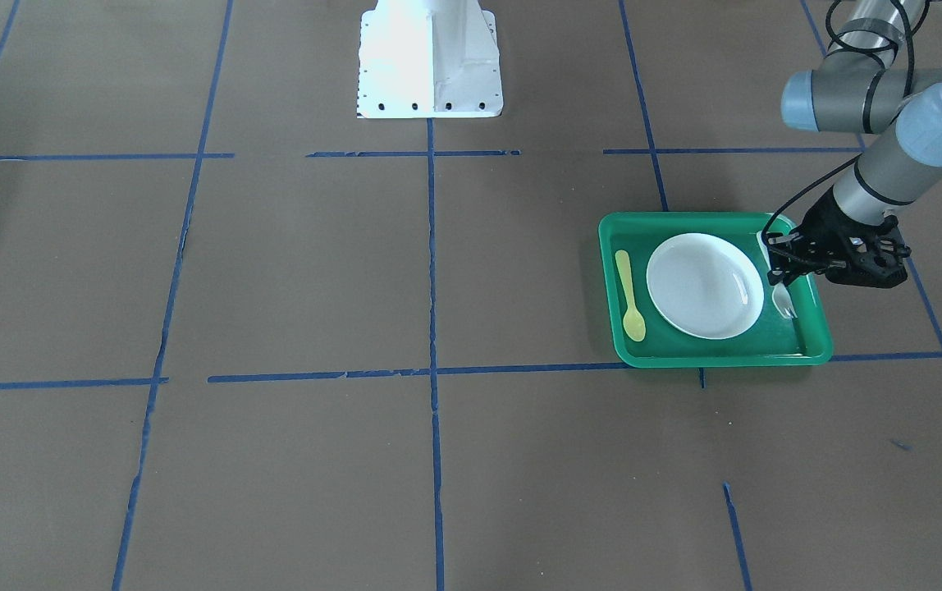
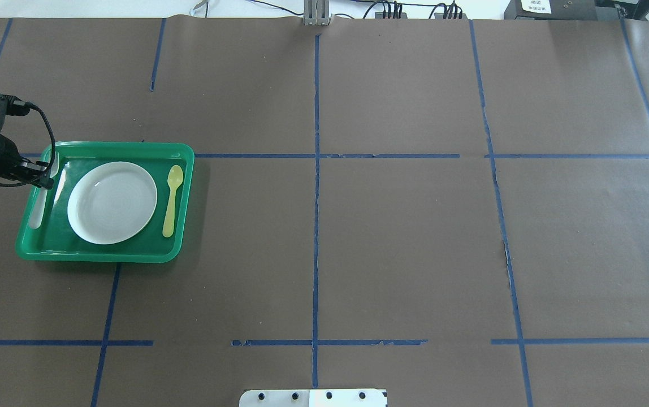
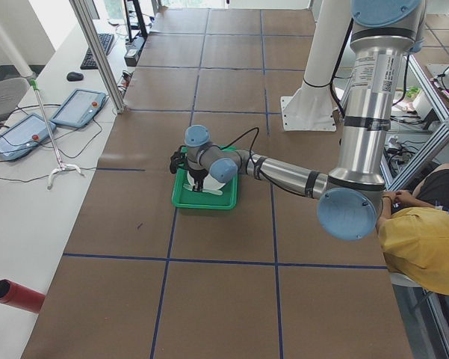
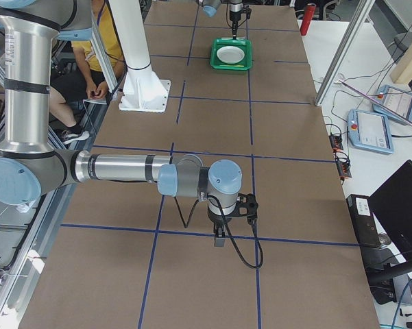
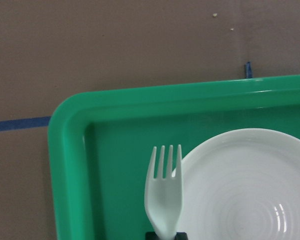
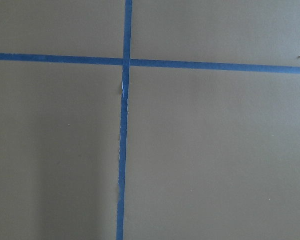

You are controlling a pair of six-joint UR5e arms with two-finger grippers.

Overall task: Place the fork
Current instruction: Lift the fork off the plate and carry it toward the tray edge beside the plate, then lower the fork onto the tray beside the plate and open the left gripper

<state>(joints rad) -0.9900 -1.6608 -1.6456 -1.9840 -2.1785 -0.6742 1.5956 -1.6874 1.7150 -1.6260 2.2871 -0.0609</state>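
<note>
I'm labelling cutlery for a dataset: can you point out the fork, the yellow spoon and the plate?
fork (image 5: 163, 200), left wrist view, on its head below the tines.
yellow spoon (image 1: 634, 325), front-facing view, on its bowl.
plate (image 2: 112, 202), overhead view, on its centre.

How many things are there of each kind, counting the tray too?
fork: 1
spoon: 1
plate: 1
tray: 1
Total: 4
</note>
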